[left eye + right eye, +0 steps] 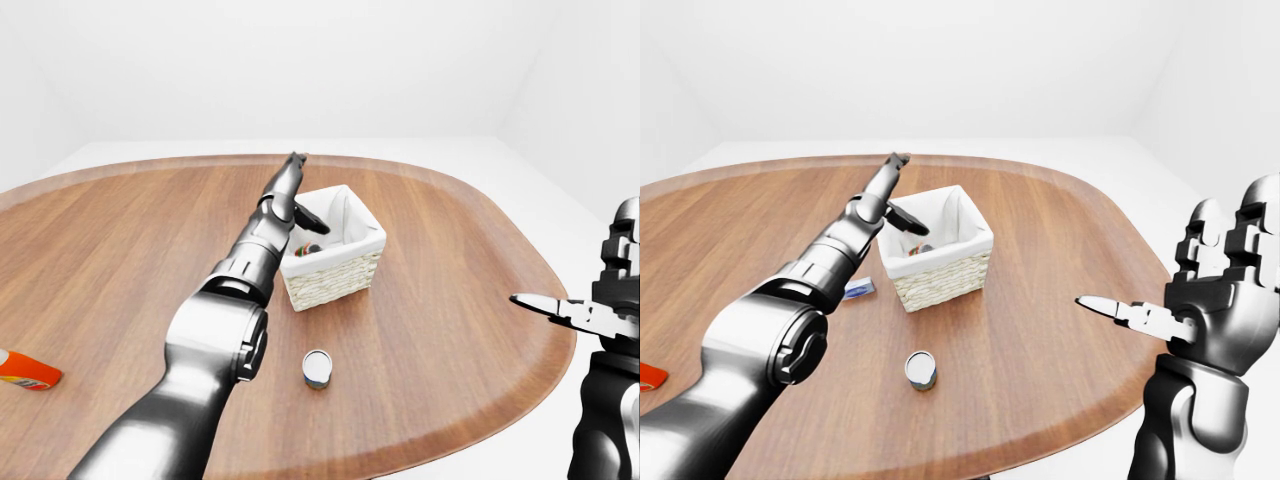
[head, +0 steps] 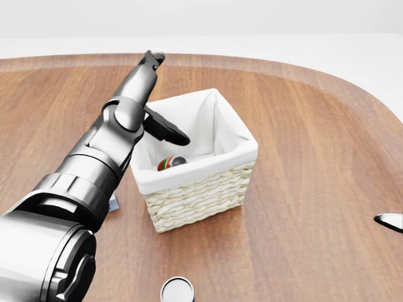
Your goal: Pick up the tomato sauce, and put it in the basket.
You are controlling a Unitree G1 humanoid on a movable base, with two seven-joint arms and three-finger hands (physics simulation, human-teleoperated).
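Observation:
The tomato sauce can [image 2: 171, 163], red and green with a grey end, lies on its side on the floor of the white-lined wicker basket [image 2: 201, 189] in the middle of the wooden table. My left hand [image 2: 167, 99] reaches over the basket's left rim. Its fingers are stretched out straight, its thumb [image 2: 169, 130] sticks out above the can, and it holds nothing. My right hand [image 1: 1170, 270] is open and empty, raised off the table's right edge, apart from everything.
A small upright can [image 1: 317, 368] with a pale lid stands below the basket in the left-eye view. An orange-red object [image 1: 28, 372] lies at the left edge. A blue and white packet [image 1: 858, 290] lies left of the basket. The table's rounded edge [image 1: 560, 330] runs near my right hand.

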